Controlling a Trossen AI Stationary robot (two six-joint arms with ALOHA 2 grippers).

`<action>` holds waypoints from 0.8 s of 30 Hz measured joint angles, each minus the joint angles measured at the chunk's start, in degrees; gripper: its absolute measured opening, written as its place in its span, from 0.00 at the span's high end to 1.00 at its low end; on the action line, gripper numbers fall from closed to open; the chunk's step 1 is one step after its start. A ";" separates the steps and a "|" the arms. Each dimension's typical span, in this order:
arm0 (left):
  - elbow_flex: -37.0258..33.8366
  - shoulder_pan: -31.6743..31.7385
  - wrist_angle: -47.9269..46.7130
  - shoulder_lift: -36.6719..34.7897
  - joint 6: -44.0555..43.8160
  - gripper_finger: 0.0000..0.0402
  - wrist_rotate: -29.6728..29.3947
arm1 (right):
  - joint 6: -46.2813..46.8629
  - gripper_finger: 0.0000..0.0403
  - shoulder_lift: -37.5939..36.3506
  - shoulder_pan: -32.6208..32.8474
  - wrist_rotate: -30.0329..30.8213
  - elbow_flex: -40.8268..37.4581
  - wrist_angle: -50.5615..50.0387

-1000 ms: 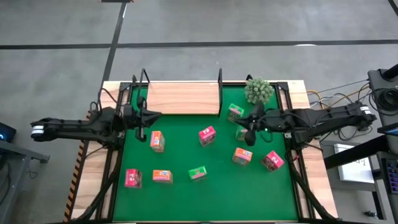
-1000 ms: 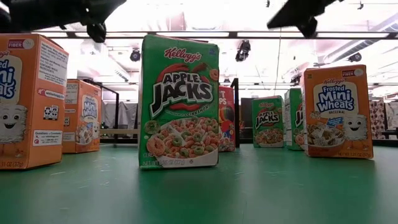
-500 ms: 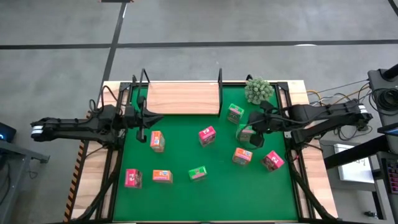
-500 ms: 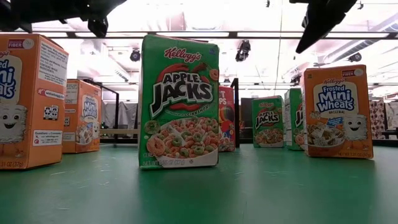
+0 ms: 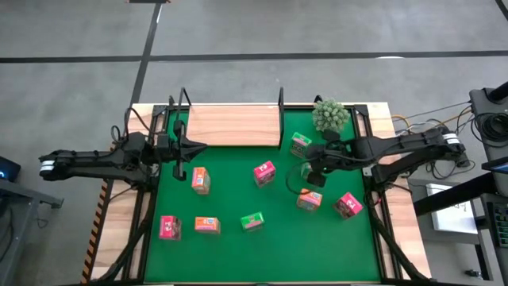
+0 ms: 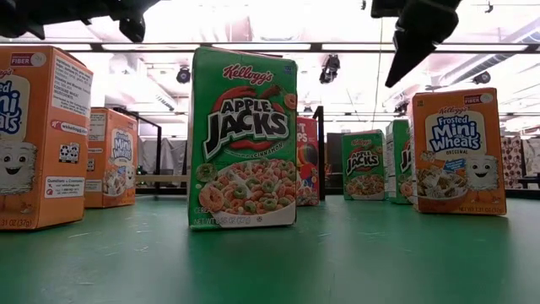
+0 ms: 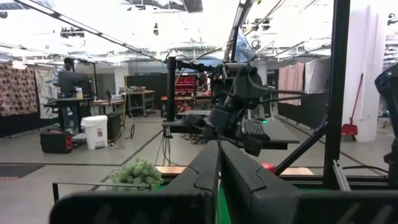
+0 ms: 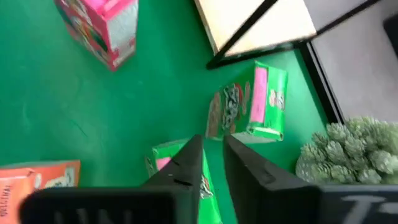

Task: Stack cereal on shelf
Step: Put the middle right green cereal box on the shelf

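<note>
Several small cereal boxes stand or lie on the green mat: a green one by the shelf, a pink one, orange ones and others nearer. The light wooden shelf stands at the far edge. My right gripper hangs just over another green box, pointing down with its fingers a narrow gap apart, touching nothing. It also shows high in the low view. My left gripper waits shut above the mat, near the shelf's left end.
A small bushy plant stands at the far right corner, close behind my right arm. The low view shows a green box up front and orange boxes at either side. Bare mat lies along the near edge.
My right gripper has tipped from nearly level to pointing steeply down, sunk a little and drifted slightly toward the table's right, over the green box. The boxes have stayed in place.
</note>
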 joint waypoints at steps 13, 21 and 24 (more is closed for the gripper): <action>0.00 0.00 0.03 0.17 2.52 1.00 -0.02 | -1.30 0.57 1.51 -0.01 -6.20 3.97 -7.18; 0.00 0.00 0.02 0.68 2.51 1.00 -0.02 | 1.98 0.57 2.90 -0.11 -4.81 3.41 -7.07; 0.00 0.00 0.05 0.70 2.50 1.00 -0.02 | 1.68 0.57 2.97 -1.07 -4.85 2.97 -8.33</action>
